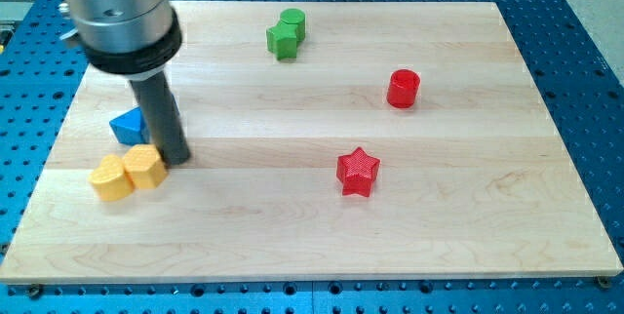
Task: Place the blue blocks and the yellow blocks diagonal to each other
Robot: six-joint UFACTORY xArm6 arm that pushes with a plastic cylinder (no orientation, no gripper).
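Well off toward the view's right of my tip (pixel 176 159) the wooden board (pixel 468 226) carries four blocks that have no part in the cluster: a red star (pixel 357 172) nearest, roughly level with the tip; a red cylinder (pixel 403 89) farther right and higher; and a green star and a green cylinder right behind it, up near the view's top edge. All four lie well apart from the tip and, but for the green pair, from each other, and nothing stands between them and the rod. Around the board runs a blue perforated table (pixel 585 80).

The blocks that matter sit tight against the tip's left side. A blue block (pixel 127 126), wedge-like or triangular, lies just up and left of the tip, partly hidden behind the dark rod (pixel 161 119). Just below it, two yellow blocks lie side by side and touching: one yellow block (pixel 145 166) is right beside the tip, seemingly in contact with it, and the other yellow block (pixel 110 178) sits farther left and slightly lower. The blue block appears to touch or nearly touch the nearer yellow one.

There are no fingers to open or close here; the rod simply moves with its tip low at the board, holding nothing.
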